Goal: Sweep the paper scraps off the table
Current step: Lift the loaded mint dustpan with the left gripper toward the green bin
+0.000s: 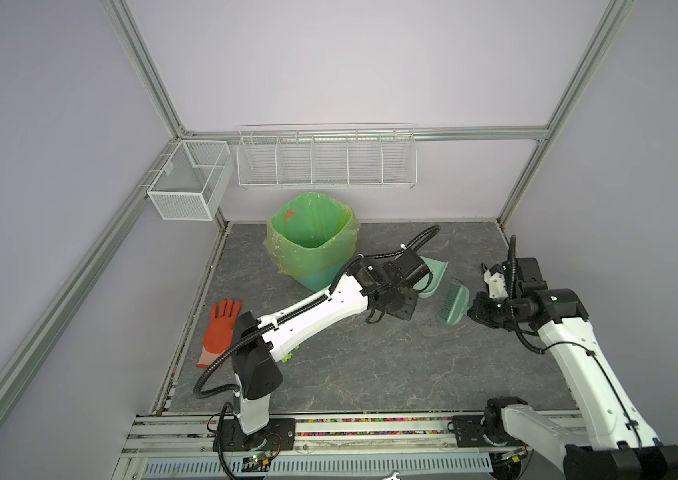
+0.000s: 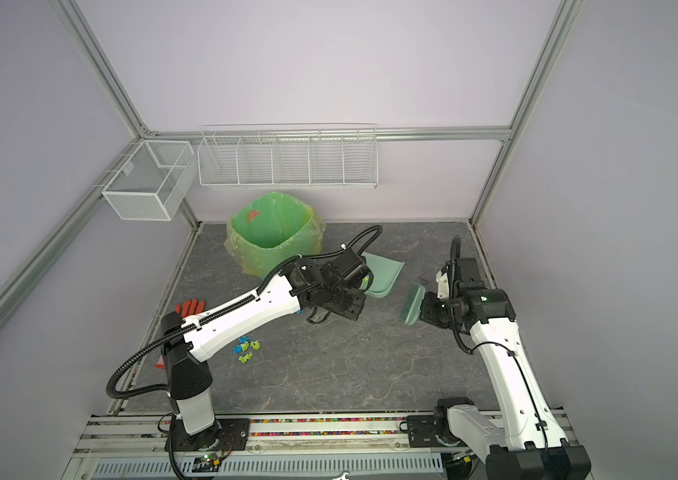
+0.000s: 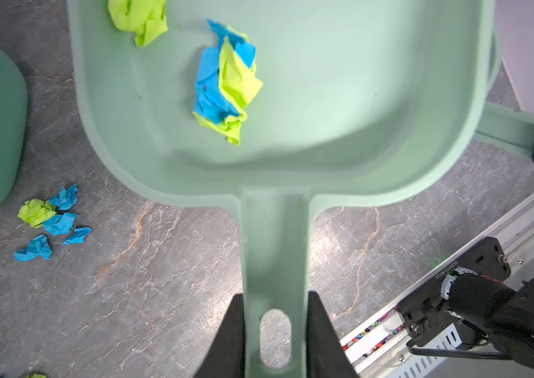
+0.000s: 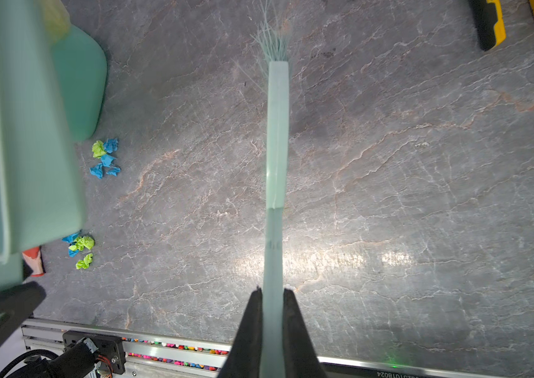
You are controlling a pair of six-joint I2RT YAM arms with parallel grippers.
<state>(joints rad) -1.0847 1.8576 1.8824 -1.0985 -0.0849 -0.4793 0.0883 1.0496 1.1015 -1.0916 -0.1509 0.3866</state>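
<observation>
My left gripper is shut on the handle of a mint-green dustpan, held beside the bin in both top views. In the pan lie crumpled blue and lime paper scraps. More paper scraps lie in small clusters on the dark marbled table: one cluster near the bin's foot, another by the left arm. My right gripper is shut on the handle of a mint brush, bristles away from me, to the right of the pan.
A green bin lined with a bag stands at the back. An orange-red glove lies at the table's left edge. Two white wire baskets hang on the walls, one at the back and one on the left. Yellow-and-black objects lie beyond the brush.
</observation>
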